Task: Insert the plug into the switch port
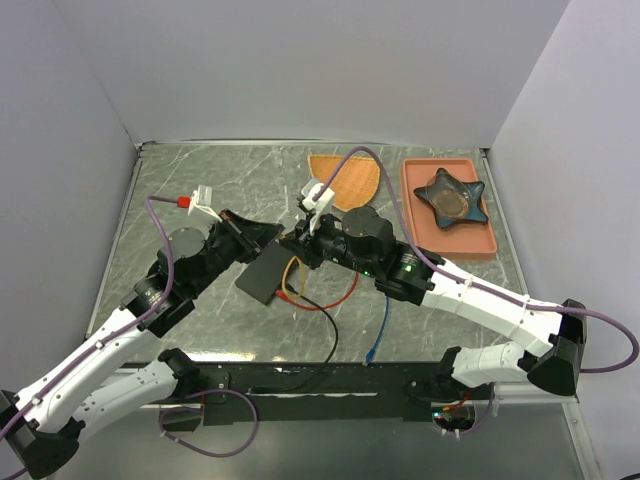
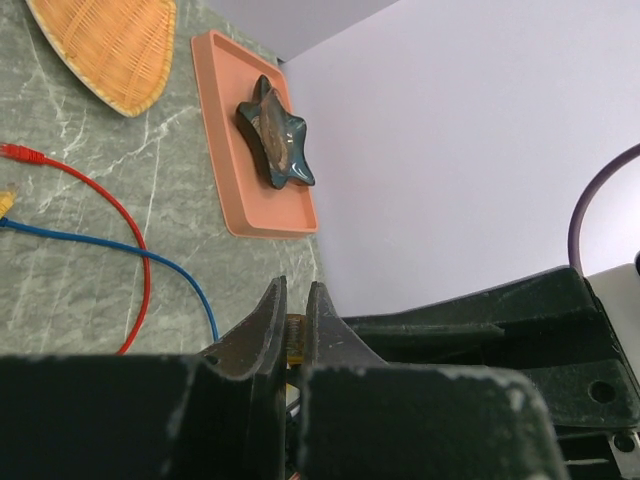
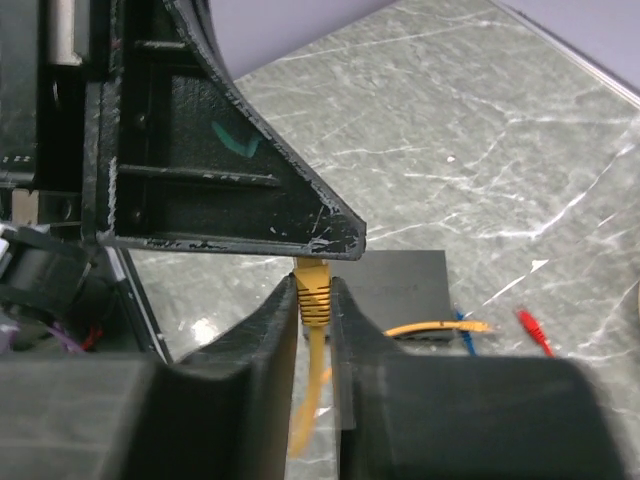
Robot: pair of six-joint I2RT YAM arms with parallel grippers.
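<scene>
Pinching yellow plug (image 3: pixel 316 298) in right gripper (image 3: pixel 315 285) near tabletop centre, beside black box (image 1: pixel 268 272); holding left gripper (image 2: pixel 297 290) closed at plug tip.

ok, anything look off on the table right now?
Nothing spilled or broken. The black box lies skewed to the table edges, with a red cable plugged into it and a blue cable sprawled loose beside it. The yellow plug is up off the table, pinched in the right gripper, not at the box.
</scene>
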